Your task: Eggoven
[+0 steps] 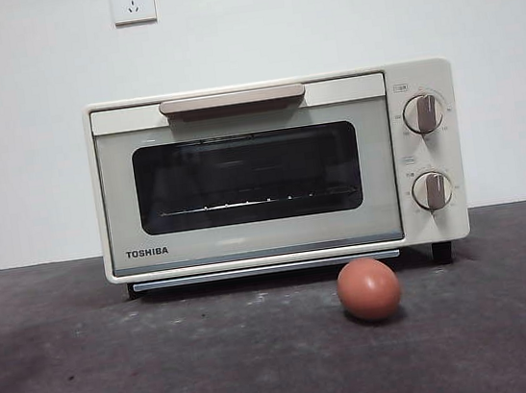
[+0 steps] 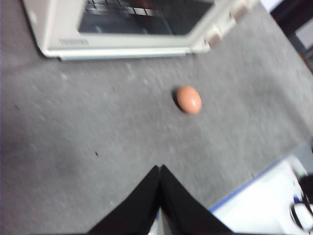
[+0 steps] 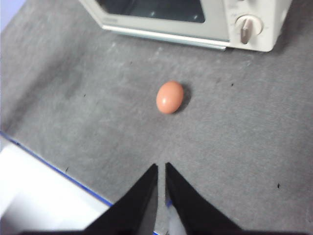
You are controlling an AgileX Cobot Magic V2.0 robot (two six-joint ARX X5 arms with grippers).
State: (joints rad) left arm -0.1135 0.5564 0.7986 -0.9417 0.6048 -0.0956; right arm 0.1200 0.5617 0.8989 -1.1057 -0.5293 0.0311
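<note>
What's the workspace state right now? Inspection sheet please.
Surface: dark grey mat, scuffed, with a white board at its near edge.
Job's things: small reddish-brown egg lying on the mat, in front of and apart from the cream TOSHIBA toaster oven; oven door closed.
Clutter: nothing seen.
Grippers: left gripper and right gripper both shut, empty, held back from the egg.
Cables: nothing seen.
Surroundings: white wall, wall socket.

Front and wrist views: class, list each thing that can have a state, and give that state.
Toaster oven: door shut, nothing seen inside but the rack.
Egg: whole, lying on the mat before the oven, unheld.
Left gripper: shut, empty.
Right gripper: nearly shut, empty.
</note>
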